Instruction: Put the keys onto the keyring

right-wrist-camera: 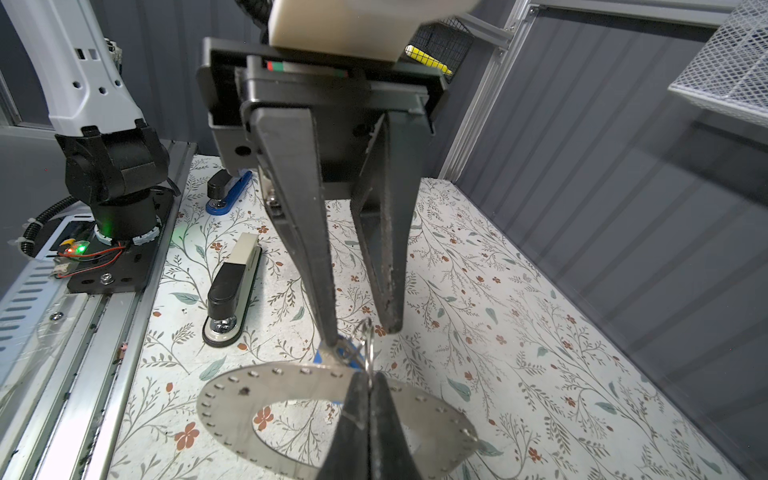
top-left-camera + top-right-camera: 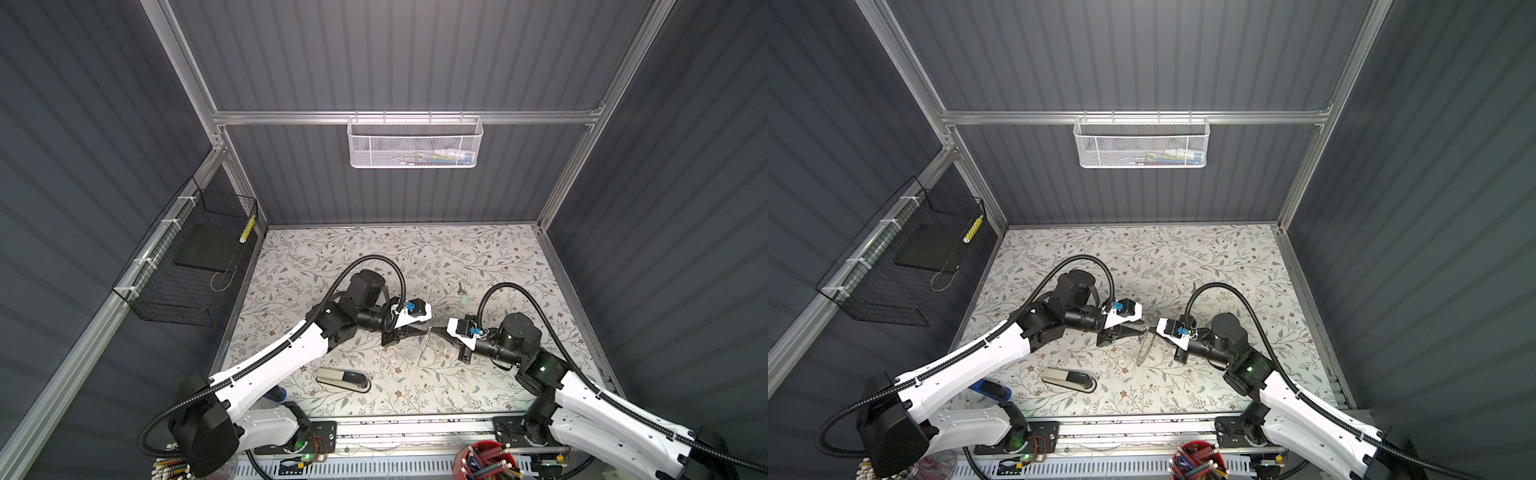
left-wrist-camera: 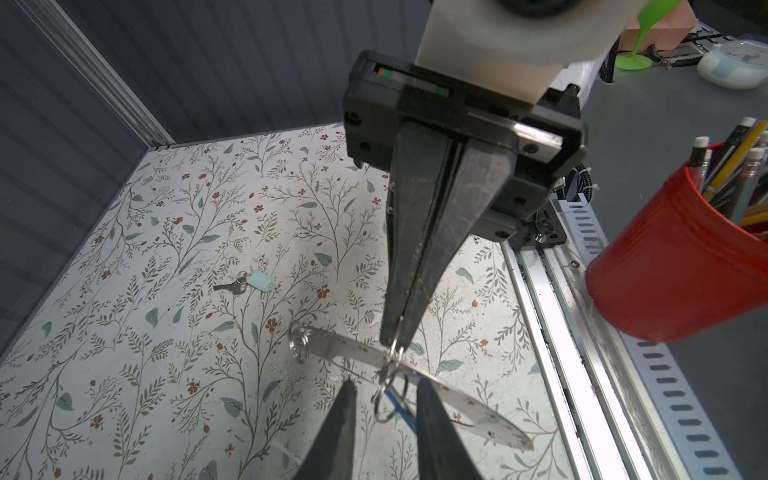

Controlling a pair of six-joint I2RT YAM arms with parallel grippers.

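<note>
The keyring, a flat grey metal ring with small holes round its band, hangs tilted above the table and shows edge-on in both top views. My right gripper is shut at its band, with a small split ring sticking out between the fingertips. My left gripper faces it tip to tip, jaws apart. The split ring and the blue-tagged key lie in its gap. One left finger touches that key. The mint-tagged key lies alone on the floral table.
A grey-and-black stapler lies near the table's front left, a blue stapler beyond it by the left arm's base. A red pencil cup stands past the front rail. A black wire basket and a white mesh basket hang on the walls.
</note>
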